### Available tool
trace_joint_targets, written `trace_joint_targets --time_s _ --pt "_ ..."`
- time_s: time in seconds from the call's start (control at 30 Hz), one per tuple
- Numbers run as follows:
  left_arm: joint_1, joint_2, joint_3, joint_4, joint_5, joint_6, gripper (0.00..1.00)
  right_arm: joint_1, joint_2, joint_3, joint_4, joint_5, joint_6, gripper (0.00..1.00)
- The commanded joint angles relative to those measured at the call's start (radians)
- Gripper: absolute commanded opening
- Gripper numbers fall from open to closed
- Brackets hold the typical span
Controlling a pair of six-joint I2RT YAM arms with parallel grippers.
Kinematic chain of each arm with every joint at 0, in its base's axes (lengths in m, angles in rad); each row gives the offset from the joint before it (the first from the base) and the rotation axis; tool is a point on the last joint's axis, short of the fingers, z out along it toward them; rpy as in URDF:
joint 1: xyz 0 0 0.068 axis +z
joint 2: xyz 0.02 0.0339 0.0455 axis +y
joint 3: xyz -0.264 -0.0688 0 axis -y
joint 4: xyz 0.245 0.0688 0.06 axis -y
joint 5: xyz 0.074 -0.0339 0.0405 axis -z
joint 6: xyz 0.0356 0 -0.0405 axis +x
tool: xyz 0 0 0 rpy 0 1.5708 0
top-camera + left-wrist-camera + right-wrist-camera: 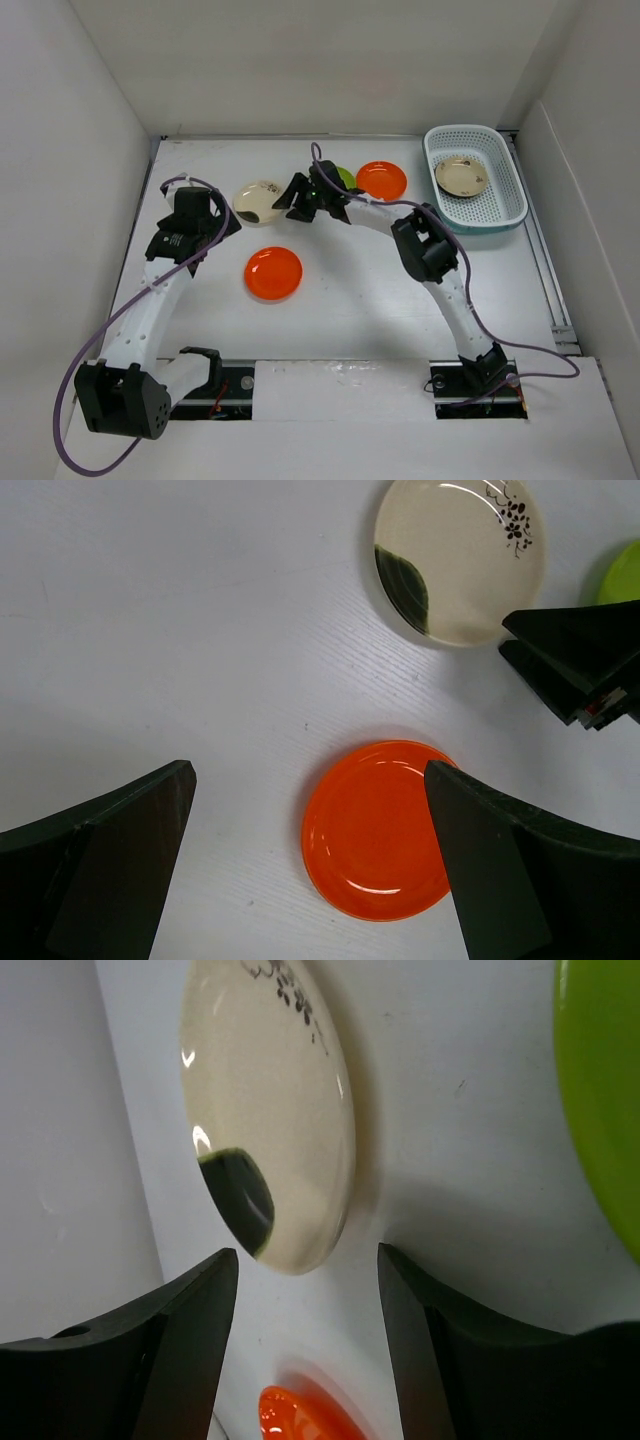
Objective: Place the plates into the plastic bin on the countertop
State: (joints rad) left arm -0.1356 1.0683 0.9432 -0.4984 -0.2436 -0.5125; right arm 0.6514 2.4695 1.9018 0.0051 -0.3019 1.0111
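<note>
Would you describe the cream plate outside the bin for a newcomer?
On the countertop, near the far wall, the cream plate lies beside the right gripper. Unlike the orange plates and green plate, it is pale with a dark leaf mark.

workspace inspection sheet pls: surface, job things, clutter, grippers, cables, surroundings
surface: white countertop, no spills seen
job's things: plastic bin at the far right holds one cream plate; loose on the countertop are a second cream plate, near orange plate, far orange plate and lime green plate, partly hidden by the right arm; no black plates seen
clutter: nothing seen
grippers: left gripper open above the countertop left of the near orange plate, empty; right gripper open, fingertips at the second cream plate's edge, contact unclear
cables: purple cable runs along each arm
surroundings: white walls on three sides
</note>
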Motion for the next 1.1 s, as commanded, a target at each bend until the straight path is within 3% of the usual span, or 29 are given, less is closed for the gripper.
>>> trace_joint_targets --time_s 0.0,0.1,0.13,0.23,0.5,0.6,0.83,1.07 --pt "0.001 -0.031 0.023 0.011 0.012 0.012 1.00 0.001 0.031 0.078 -0.054 0.053 0.034 0.63" --pt "0.001 -0.031 0.023 0.011 0.012 0.012 1.00 0.001 0.042 0.101 -0.096 0.079 0.044 0.57" --pt "0.001 -0.031 0.023 0.011 0.021 0.012 1.00 0.001 0.042 0.120 -0.117 0.092 0.044 0.48" --pt "0.001 -0.041 0.023 0.011 0.021 0.012 1.00 0.001 0.063 0.155 -0.146 0.103 0.053 0.36" --pt "0.001 -0.060 0.023 0.020 0.021 0.012 1.00 -0.010 0.123 0.262 -0.227 0.093 0.073 0.19" --pt "0.001 -0.070 0.023 0.020 0.021 0.012 1.00 -0.019 0.137 0.311 -0.247 0.081 0.083 0.00" --pt "0.001 -0.079 0.023 0.020 0.030 0.022 1.00 -0.019 0.051 0.211 -0.124 0.026 0.101 0.00" --pt "0.001 -0.079 0.023 0.020 0.049 0.031 1.00 -0.108 -0.285 -0.002 -0.011 -0.088 0.070 0.00"
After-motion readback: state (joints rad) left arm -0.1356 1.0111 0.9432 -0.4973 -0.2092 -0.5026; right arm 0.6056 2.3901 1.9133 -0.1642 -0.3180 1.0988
